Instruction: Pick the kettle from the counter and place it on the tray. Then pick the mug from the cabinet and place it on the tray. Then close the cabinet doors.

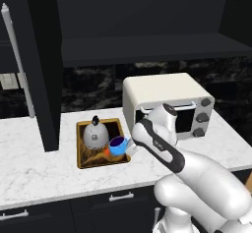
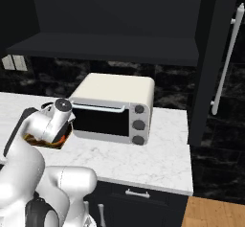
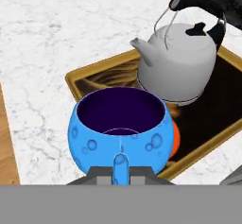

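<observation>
Over the tray (image 1: 84, 162): mug (image 1: 117, 145) held in the gripper (image 3: 121, 171).
Fingers nearly shut, pinching the blue mug's handle; mug upright at the tray's near-right part, whether resting or just above cannot be told. Kettle (image 1: 95, 133) stands upright on the tray just beside it. Tray lies on the counter (image 1: 39, 168), left of the toaster oven (image 1: 170, 101). Cabinet door (image 1: 42, 65) stands open.

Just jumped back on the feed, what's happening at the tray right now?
The gripper is shut on the handle of the blue mug and holds it at the near end of the tray; whether it is set down cannot be told. The kettle already sits on the tray, beside the toaster oven. The cabinet door stands open, so closing is left.
</observation>
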Tool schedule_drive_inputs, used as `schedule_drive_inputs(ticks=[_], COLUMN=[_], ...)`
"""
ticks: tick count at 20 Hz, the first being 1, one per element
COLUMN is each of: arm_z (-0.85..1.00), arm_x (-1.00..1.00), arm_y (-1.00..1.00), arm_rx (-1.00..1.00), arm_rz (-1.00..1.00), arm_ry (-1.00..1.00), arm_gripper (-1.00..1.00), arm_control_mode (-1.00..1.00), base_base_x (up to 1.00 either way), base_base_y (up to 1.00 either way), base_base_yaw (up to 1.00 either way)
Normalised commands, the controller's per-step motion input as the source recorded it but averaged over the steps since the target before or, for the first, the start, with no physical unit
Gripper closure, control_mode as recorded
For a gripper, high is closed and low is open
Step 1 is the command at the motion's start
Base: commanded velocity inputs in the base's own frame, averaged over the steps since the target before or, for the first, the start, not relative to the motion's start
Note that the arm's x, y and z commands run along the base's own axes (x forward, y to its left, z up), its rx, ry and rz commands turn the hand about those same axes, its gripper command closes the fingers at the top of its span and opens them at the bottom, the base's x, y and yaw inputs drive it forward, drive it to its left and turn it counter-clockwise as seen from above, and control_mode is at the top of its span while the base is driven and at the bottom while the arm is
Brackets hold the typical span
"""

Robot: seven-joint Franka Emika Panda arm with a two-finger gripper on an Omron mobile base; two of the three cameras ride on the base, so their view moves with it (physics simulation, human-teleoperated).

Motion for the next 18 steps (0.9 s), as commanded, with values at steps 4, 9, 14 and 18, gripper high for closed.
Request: schedule_drive_inputs(ticks=[4,9,14,18], arm_z=[-0.26,-0.19,-0.27,-0.28], arm_x=[0.28,0.08,0.12,0.19], arm_y=[0.03,0.09,0.22,0.21], arm_rx=[0.05,0.06,0.05,0.07], arm_rz=[0.00,0.00,0.00,0.00], arm_ry=[0.00,0.00,0.00,0.00], arm_gripper=[1.00,1.00,1.00,1.00], arm_control_mode=[-1.00,-1.00,-1.00,-1.00], base_base_x=[0.00,0.00,0.00,0.00], base_base_y=[0.00,0.00,0.00,0.00], base_base_yaw=[0.00,0.00,0.00,0.00])
